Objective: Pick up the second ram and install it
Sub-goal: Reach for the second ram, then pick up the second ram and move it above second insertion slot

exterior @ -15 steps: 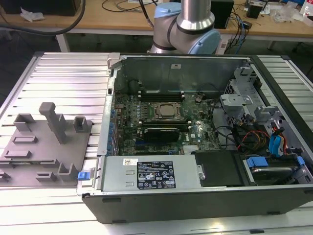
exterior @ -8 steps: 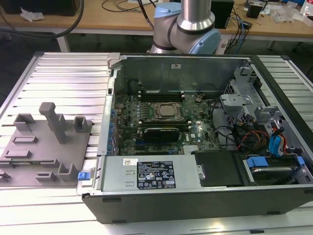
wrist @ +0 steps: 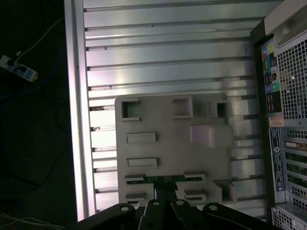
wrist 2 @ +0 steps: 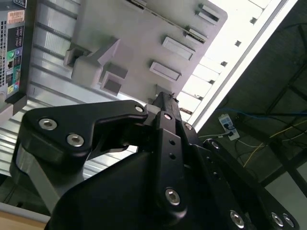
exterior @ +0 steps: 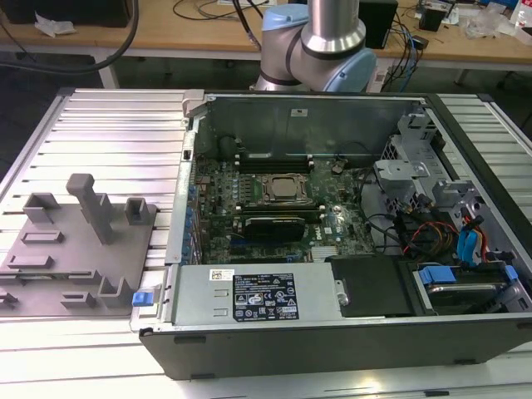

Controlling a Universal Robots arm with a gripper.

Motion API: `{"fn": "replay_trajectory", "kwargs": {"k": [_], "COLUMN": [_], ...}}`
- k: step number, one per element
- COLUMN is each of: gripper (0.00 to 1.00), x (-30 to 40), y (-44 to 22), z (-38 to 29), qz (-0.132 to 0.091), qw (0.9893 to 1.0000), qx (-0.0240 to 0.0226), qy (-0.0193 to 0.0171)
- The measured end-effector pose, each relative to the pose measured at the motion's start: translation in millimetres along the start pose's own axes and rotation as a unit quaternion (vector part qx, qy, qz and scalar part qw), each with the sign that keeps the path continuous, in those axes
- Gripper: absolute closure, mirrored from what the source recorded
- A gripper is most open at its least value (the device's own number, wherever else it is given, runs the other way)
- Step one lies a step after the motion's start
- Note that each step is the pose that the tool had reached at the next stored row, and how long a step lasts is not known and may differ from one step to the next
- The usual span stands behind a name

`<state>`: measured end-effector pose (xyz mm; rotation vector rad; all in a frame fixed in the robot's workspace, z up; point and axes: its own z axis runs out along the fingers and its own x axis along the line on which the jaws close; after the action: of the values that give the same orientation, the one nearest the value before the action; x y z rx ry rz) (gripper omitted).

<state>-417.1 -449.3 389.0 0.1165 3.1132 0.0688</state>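
1. Found slim green ram stick (wrist: pixel 154 179) lying in an edge slot of the grey moulded plastic tray (wrist: pixel 168 158).
2. Noted black linked gripper (wrist: pixel 166 194) directly over that slot, well above the stick.
3. Saw claw closed.
4. Recorded open black computer case (exterior: pixel 332 345) beside the tray.

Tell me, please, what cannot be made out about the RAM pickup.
RAM stick, first wrist view: a green sliver in the grey holder, partly behind the pincer.
Motherboard memory slots, exterior view: too small to tell filled from empty.
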Motion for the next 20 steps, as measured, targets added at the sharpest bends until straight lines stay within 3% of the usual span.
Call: {"fn": "replay_trajectory", "kwargs": {"k": [2, 12, 20], "gripper": [0.89, 0.89, 0.89], "x": [-0.2, -0.3, -0.3], "y": [-3.4, -3.7, -3.7], "z": [-0.1, -0.2, -0.1], "qz": [0.000, 0.000, -0.042], "qw": [1.0000, 1.0000, 0.9991], "qx": [0.0000, 0.0000, -0.0010], "qy": [0.0000, 0.0000, 0.0019]}}
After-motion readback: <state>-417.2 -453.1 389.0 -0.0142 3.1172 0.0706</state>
